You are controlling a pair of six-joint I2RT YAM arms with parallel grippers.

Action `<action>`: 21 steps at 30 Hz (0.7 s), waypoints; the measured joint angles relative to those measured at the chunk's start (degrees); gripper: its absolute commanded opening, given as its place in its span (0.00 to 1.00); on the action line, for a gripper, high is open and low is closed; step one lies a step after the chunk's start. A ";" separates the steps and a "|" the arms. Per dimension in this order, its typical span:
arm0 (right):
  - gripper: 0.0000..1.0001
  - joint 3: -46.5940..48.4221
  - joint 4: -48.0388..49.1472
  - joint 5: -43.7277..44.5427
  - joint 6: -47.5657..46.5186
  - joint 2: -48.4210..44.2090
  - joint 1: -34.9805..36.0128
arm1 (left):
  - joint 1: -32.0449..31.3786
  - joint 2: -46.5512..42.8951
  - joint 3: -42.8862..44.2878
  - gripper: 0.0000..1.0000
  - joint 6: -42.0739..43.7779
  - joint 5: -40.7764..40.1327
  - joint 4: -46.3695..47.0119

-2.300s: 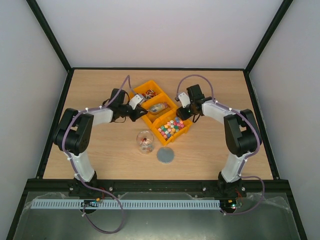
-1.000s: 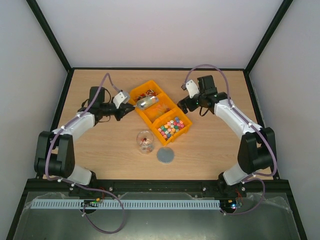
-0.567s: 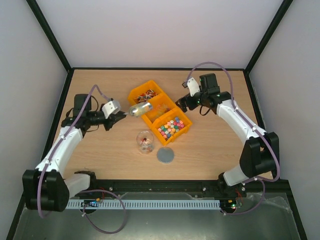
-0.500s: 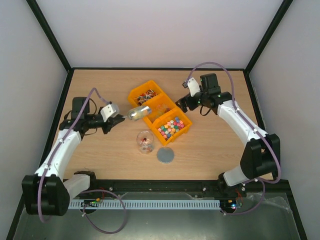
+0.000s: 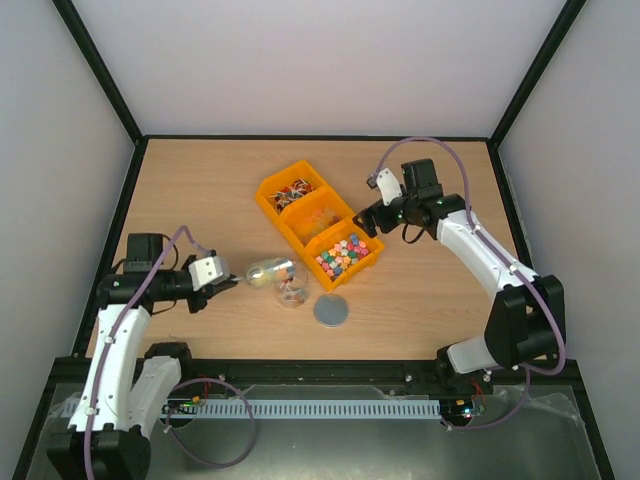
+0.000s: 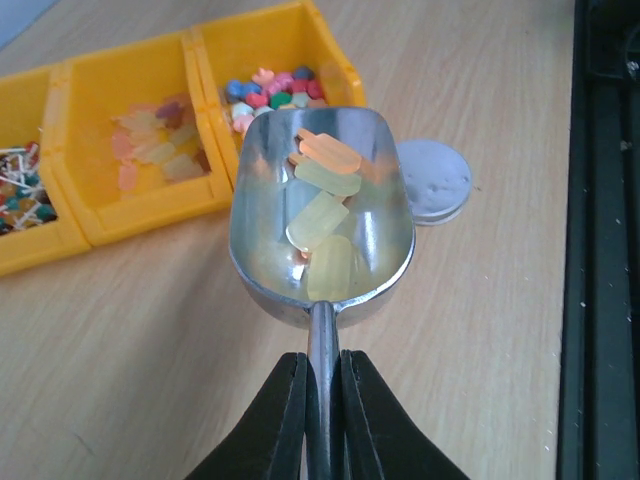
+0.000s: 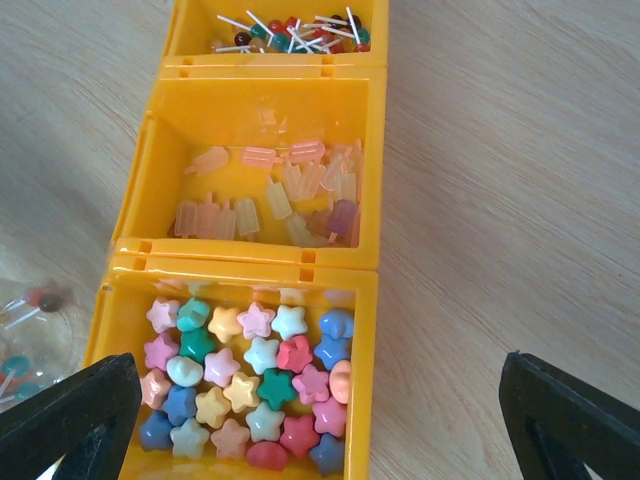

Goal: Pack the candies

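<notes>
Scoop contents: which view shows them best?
Left wrist. It looks straight into the scoop bowl: pale yellow and orange popsicle-shaped candies, handle pinched between the left fingers. Top external shows the scoop only as a small shiny blob by the jar. Right wrist doesn't show it.

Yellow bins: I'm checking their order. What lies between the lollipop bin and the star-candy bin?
The middle bin, holding pale ice-lolly-shaped candies; the right wrist view shows it plainly.

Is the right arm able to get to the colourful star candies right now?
Probably yes. The right gripper is open, hanging right over the star candies in their yellow bin, and nothing covers them or sits in between.
</notes>
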 measured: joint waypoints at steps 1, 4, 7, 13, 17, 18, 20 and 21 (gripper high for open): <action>0.99 -0.28 0.02 0.00 0.00 -0.17 0.02 | 0.07 -0.61 -0.26 0.02 0.83 -0.44 -1.42; 0.98 -0.37 0.09 -0.02 0.02 -0.52 0.20 | 0.07 -1.62 -0.28 0.02 2.91 -1.95 -4.76; 0.99 -0.37 0.07 -0.04 0.04 -0.94 0.37 | 0.09 -2.08 -0.26 0.02 4.04 -3.30 -7.13; 0.99 -0.39 0.13 -0.11 0.26 -1.36 0.68 | 0.09 -0.35 0.94 0.02 4.92 -5.73 -9.40; 0.99 -0.57 0.63 -0.31 0.50 -1.36 0.74 | 0.09 3.28 3.63 0.02 6.75 -7.23 -11.21; 0.99 -0.59 0.83 -0.33 0.57 -1.36 0.74 | 0.09 4.22 4.20 0.02 7.10 -7.54 -11.54; 0.99 -0.61 1.31 -0.46 0.74 -1.36 0.76 | 0.09 5.55 4.87 0.02 7.54 -8.17 -11.85; 0.99 -0.63 1.42 -0.48 0.81 -1.36 0.76 | 0.09 5.97 5.07 0.02 7.72 -8.50 -11.91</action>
